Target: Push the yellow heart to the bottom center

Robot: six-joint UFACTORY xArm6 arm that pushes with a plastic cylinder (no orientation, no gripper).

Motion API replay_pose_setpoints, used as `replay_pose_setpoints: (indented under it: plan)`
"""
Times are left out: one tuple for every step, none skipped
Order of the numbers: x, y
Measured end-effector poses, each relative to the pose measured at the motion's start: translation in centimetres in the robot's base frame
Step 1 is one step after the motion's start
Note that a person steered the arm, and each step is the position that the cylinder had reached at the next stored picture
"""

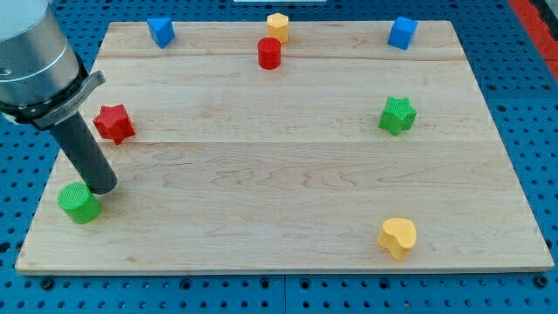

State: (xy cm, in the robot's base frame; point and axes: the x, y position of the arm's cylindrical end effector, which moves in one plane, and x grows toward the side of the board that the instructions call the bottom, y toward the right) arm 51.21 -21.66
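Observation:
The yellow heart (398,237) lies near the board's bottom edge, toward the view's right. My tip (101,187) rests on the board at the view's far left, just above and right of the green cylinder (79,202), almost touching it. The red star (114,123) lies above the tip. The yellow heart is far to the right of the tip.
A blue block (160,30), a yellow hexagon (277,25) and a blue cube (402,32) line the wooden board's (279,174) top edge. A red cylinder (269,53) stands below the yellow hexagon. A green star (398,115) sits at the right.

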Motion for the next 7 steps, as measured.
replay_pose_setpoints:
  plan:
    - [0.3,2.1]
    - [0.4,8.2]
    - [0.4,11.0]
    - [0.4,13.8]
    - [0.4,16.5]
    - [0.2,25.6]
    - [-0.6,33.4]
